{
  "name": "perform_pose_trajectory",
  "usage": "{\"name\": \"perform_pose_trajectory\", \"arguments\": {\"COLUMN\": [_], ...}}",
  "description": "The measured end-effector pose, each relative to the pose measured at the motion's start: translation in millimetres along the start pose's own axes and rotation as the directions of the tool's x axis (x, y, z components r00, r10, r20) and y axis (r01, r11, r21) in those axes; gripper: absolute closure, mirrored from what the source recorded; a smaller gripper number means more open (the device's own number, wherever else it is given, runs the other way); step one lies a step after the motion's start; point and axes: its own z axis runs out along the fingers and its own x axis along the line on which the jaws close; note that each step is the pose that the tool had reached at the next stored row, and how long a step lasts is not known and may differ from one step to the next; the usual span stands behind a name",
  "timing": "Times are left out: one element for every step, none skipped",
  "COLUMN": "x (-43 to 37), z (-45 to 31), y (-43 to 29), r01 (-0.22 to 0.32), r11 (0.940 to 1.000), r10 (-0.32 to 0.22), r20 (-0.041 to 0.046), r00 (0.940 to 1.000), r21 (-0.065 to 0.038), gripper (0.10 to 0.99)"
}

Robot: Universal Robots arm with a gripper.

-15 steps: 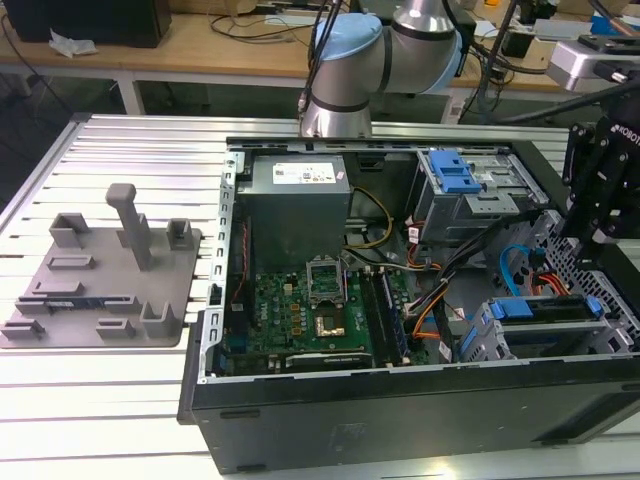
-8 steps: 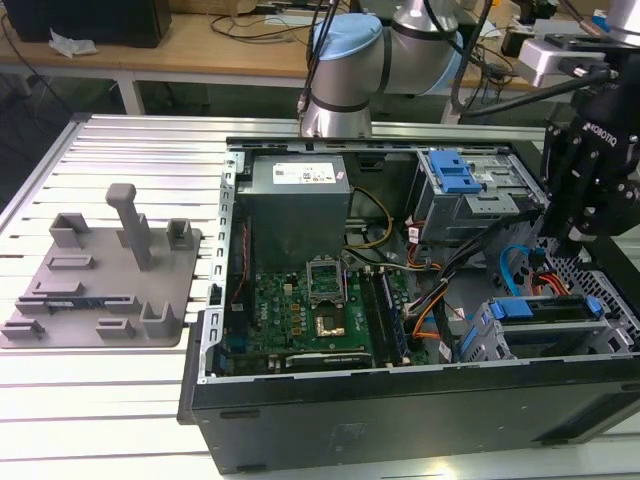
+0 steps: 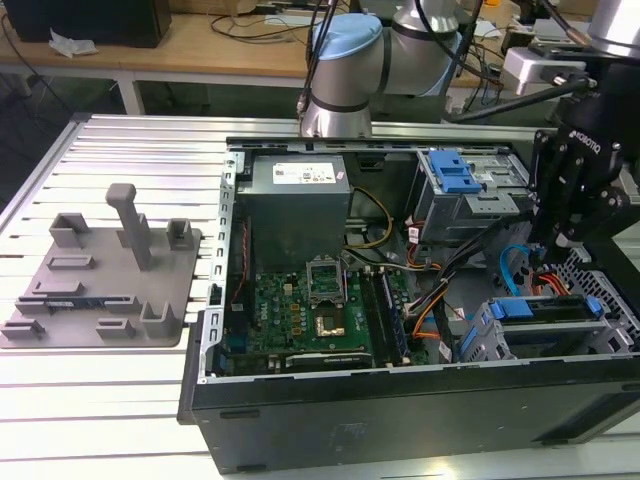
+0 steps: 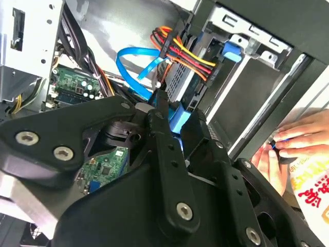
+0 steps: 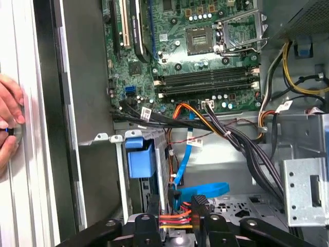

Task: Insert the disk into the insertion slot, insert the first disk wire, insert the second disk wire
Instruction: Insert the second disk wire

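Note:
The disk (image 3: pixel 545 308), silver-grey in a blue frame, lies inside the insertion slot (image 3: pixel 485 340) at the case's near corner on the exterior view's right. My black gripper (image 3: pixel 565 240) hangs over the disk's rear end. In the first wrist view my gripper (image 5: pixel 177 206) has a finger on each side of the red, yellow and orange disk wire (image 5: pixel 175 221), just behind the disk's blue frame (image 5: pixel 139 159). A flat blue disk wire (image 5: pixel 211 188) loops beside it and ends in a black plug at the disk. The second wrist view shows the coloured wire (image 4: pixel 180 54) and the blue wire (image 4: pixel 136 59) ahead of my gripper (image 4: pixel 179 116).
The open computer case holds a green motherboard (image 3: pixel 320 300), a grey power supply (image 3: pixel 298 195) and a taller bay with a blue latch (image 3: pixel 455 175). Black cable bundles cross beside the slot. A grey fixture plate (image 3: pixel 100 270) lies on the exterior view's left. A person's hand (image 4: pixel 298 139) rests outside the case wall.

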Motion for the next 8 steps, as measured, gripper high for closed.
{"name": "perform_pose_trajectory", "arguments": {"x": [-0.4, -0.9, -2.0, -3.2, -3.9, -4.6, -5.4, -6.2], "z": [0.3, 0.3, 0.3, 0.3, 0.5, 0.9, 1.3, 1.7], "y": [0.2, 0.3, 0.4, 0.5, 0.6, 0.6, 0.7, 0.7], "r01": [-0.001, -0.002, -0.002, -0.003, -0.004, -0.004, -0.004, -0.005], "r11": [1.0000, 1.0000, 1.0000, 1.0000, 1.0000, 1.0000, 1.0000, 1.0000], "r10": [0.001, 0.002, 0.002, 0.003, 0.004, 0.004, 0.004, 0.005], "r20": [-0.0039, -0.0068, -0.0113, -0.0254, -0.0344, -0.0436, -0.0539, -0.0617], "r00": [1.0000, 1.0000, 0.9999, 0.9997, 0.9994, 0.9990, 0.9985, 0.9981], "r21": [0.000, 0.000, 0.000, 0.001, 0.002, 0.002, 0.003, 0.003], "gripper": [0.706, 0.718, 0.718, 0.792, 0.792, 0.792, 0.792, 0.792]}}
